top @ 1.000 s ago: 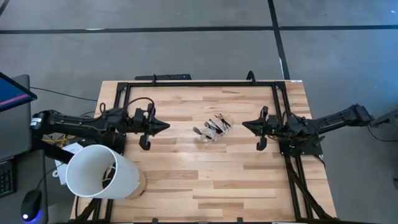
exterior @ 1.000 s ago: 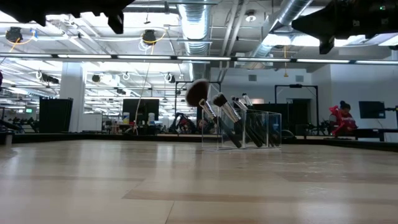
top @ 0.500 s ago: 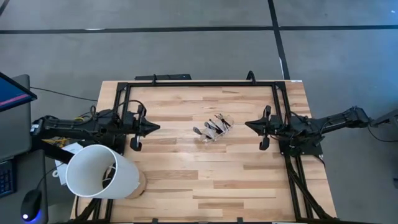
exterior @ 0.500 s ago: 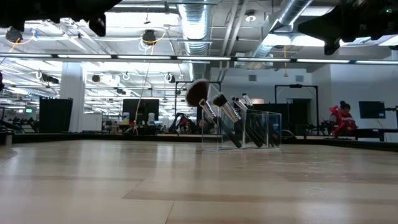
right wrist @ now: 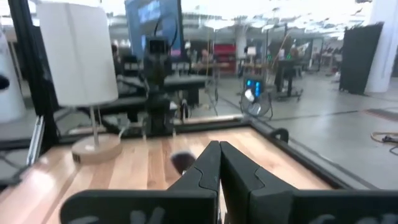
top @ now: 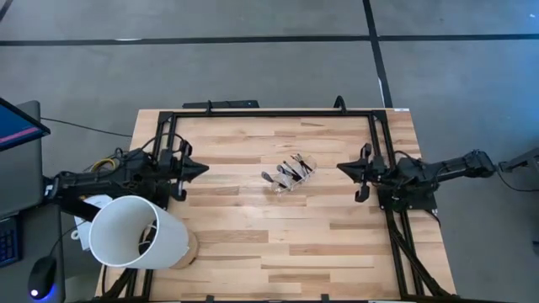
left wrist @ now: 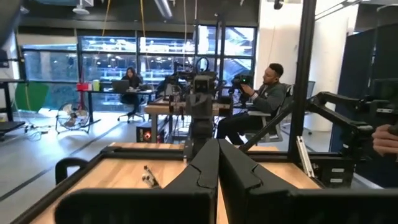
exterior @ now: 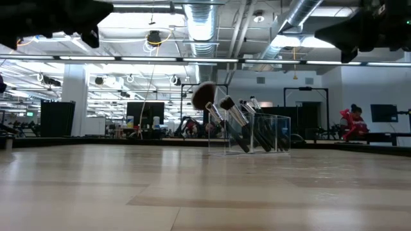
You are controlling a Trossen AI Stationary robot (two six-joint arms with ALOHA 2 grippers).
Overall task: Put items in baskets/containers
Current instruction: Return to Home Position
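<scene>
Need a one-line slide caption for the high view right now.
Brushes lean in the clear organizer, between the shut left gripper and the shut right gripper.

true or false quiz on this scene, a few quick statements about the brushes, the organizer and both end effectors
1. The brushes stand inside the clear organizer. True.
2. The left end effector grips a brush. False: it is shut on nothing, at the left side of the table.
3. The right end effector hangs over the organizer. False: it is shut, well apart from it, at the right side.
4. The white cylinder stands on the left arm's side. True.
</scene>
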